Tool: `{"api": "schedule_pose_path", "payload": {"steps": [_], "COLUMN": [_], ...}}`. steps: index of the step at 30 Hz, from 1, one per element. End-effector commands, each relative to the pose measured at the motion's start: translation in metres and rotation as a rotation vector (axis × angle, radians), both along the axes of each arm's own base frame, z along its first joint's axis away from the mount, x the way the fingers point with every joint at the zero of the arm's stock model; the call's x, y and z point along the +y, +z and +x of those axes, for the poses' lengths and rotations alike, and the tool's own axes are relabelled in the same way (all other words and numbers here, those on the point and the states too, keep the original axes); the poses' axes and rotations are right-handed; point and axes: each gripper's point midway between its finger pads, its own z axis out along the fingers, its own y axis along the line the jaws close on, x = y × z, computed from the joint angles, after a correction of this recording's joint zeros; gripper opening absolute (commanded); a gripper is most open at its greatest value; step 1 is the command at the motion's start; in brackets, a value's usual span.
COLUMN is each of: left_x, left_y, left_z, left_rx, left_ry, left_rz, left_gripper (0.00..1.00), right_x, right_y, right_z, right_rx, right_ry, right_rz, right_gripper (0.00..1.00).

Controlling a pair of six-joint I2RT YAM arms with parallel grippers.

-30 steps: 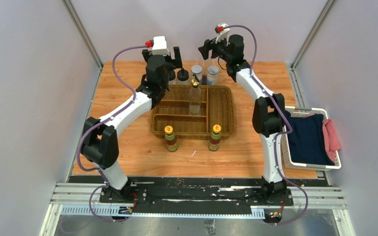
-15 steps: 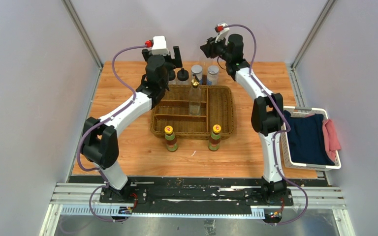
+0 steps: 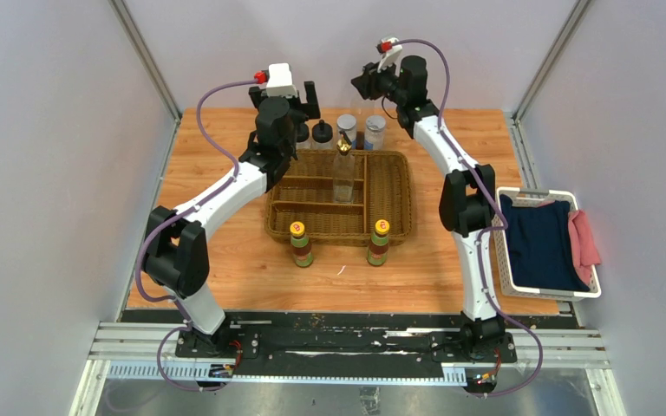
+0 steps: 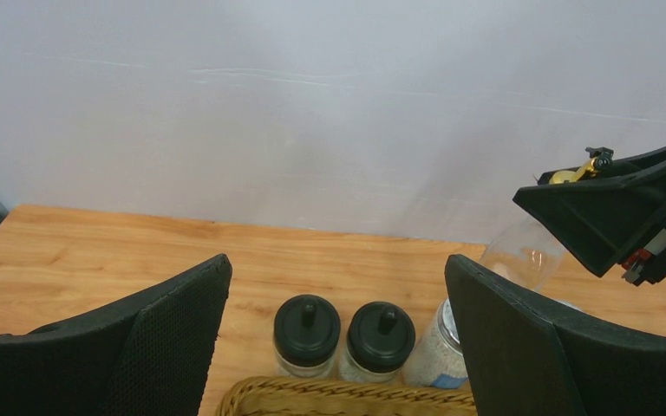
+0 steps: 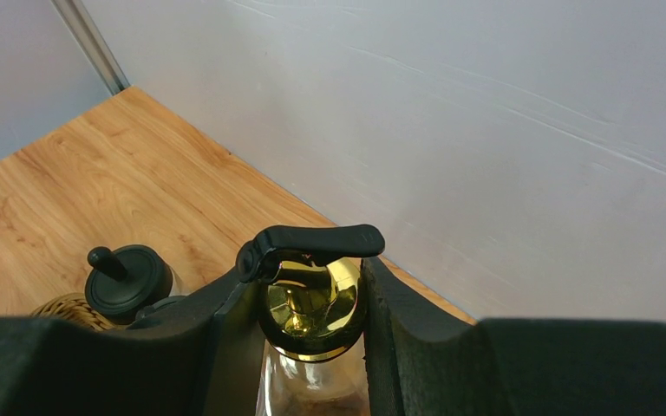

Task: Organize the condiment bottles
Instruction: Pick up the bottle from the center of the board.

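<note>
My right gripper [image 3: 362, 85] [image 5: 310, 284] is shut on the gold top [image 5: 312, 312] of a tall clear bottle [image 4: 525, 253] at the table's back edge, a finger pressed against each side. A second gold-topped bottle [image 3: 343, 169] stands upright in the wicker basket [image 3: 340, 236]. Behind the basket stand two black-capped jars [image 4: 306, 328] [image 4: 381, 334] and two grey-lidded jars [image 3: 346, 127] [image 3: 375, 130]. My left gripper [image 3: 306, 102] [image 4: 338, 277] hangs open above the black-capped jars, holding nothing. Two yellow-capped bottles [image 3: 301, 243] [image 3: 378, 242] stand in front of the basket.
A white bin [image 3: 572, 293] with dark blue and pink cloth sits at the table's right edge. The back wall rises just behind the row of jars. Metal frame posts stand at both back corners.
The right jaws have closed around the gold top of the rear bottle, and that wrist has shifted slightly. The left arm has not moved.
</note>
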Motion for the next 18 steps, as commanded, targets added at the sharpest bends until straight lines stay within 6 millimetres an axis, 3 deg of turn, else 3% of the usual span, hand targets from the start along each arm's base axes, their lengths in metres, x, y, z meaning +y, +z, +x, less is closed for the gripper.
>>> {"api": "schedule_pose_path", "payload": {"steps": [1, 8, 18], "left_x": [0.002, 0.003, 0.002], "left_y": [-0.010, -0.015, -0.021], "left_z": [0.005, 0.006, 0.008], "left_rx": [0.002, 0.009, 0.017], "left_ry": [0.010, 0.014, 0.010], "left_rz": [-0.004, 0.000, -0.001], "left_gripper": [1.00, 1.00, 1.00], "right_x": [-0.005, -0.007, -0.014], "right_y": [0.023, 0.041, 0.051], "right_z": [0.006, 0.012, 0.016], "right_rx": [-0.062, -0.113, -0.148], "right_ry": [0.000, -0.025, -0.074], "right_rz": [0.002, 0.002, 0.000], "right_gripper": [0.00, 0.00, 0.00]}}
